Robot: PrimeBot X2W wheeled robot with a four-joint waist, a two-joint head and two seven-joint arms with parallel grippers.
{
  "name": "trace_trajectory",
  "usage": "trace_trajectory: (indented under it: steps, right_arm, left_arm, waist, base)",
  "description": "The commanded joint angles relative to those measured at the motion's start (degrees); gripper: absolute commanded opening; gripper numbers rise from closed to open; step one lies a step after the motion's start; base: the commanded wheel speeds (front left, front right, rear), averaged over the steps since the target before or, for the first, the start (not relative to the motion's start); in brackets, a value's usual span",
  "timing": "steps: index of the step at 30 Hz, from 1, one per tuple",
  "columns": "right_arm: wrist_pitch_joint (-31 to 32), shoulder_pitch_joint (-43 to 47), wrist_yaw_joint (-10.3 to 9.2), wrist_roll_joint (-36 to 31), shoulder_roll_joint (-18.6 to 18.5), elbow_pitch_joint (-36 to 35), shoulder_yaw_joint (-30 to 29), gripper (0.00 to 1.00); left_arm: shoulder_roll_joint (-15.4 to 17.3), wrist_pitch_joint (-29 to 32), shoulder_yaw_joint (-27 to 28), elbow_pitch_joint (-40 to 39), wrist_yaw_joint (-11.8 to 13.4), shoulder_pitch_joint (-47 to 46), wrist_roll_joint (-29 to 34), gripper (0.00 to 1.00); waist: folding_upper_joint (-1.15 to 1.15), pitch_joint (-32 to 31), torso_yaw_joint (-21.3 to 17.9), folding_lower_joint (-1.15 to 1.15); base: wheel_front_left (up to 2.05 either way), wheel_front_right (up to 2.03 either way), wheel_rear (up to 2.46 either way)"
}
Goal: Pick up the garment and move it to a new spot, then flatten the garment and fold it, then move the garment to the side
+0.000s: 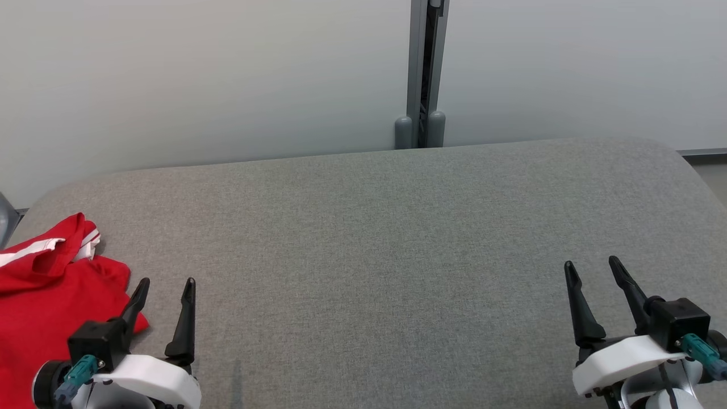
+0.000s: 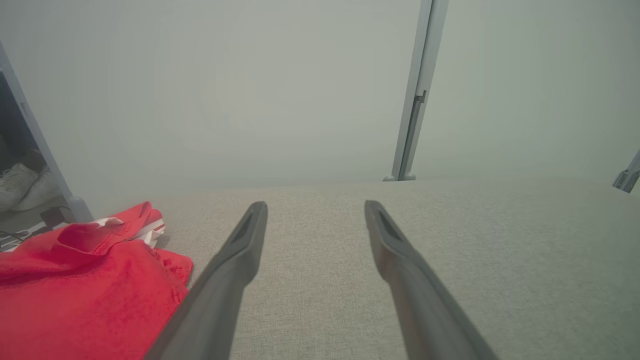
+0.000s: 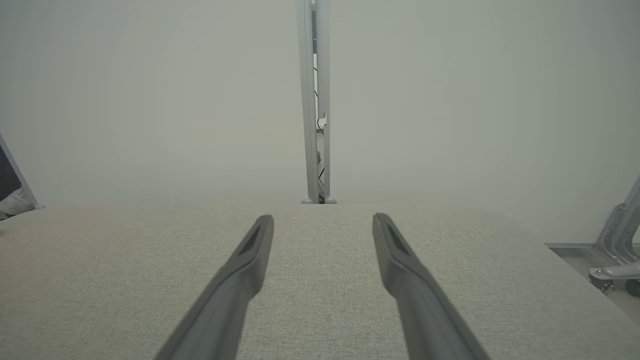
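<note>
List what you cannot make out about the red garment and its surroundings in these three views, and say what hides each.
Garment, head view: full shape unknown, cut off by the left and bottom edges; the left claw covers part of its edge.
Shoes, left wrist view: dim, cut by the left edge.
Metal frame, right wrist view: cut by the right edge.

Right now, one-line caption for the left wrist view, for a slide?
Left hand open and empty over the grey fabric table, crumpled red garment lying to its left.
</note>
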Motion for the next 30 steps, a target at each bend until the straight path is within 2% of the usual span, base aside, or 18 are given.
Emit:
trace_trajectory:
  steps: [1, 13, 30]
  right_arm:
    - [-0.79, 0.16, 0.0, -0.69, -0.03, -0.1, -0.51, 1.0]
    - [-2.21, 0.3, 0.0, -2.92, 0.36, 0.81, -0.55, 1.0]
    - [-2.71, -0.2, 0.0, 0.4, 0.4, 2.57, -0.97, 1.0]
  left_arm:
    - [0.57, -0.18, -0.11, 0.28, 0.04, -1.1, 1.05, 1.0]
    - [1.31, -0.27, -0.89, 1.64, 0.16, -2.15, 3.83, 1.0]
    - [1.12, -0.42, -1.17, 2.12, 0.08, -2.5, 1.74, 1.0]
  waist:
    - [0.0, -0.03, 0.02, 0.0]
    - [0.0, -0.08, 0.09, 0.0]
    - [0.0, -0.04, 0.63, 0.0]
  base:
    - [0.0, 0.0, 0.0]
    - [0.0, 0.0, 0.0]
    - [0.0, 0.0, 0.0]
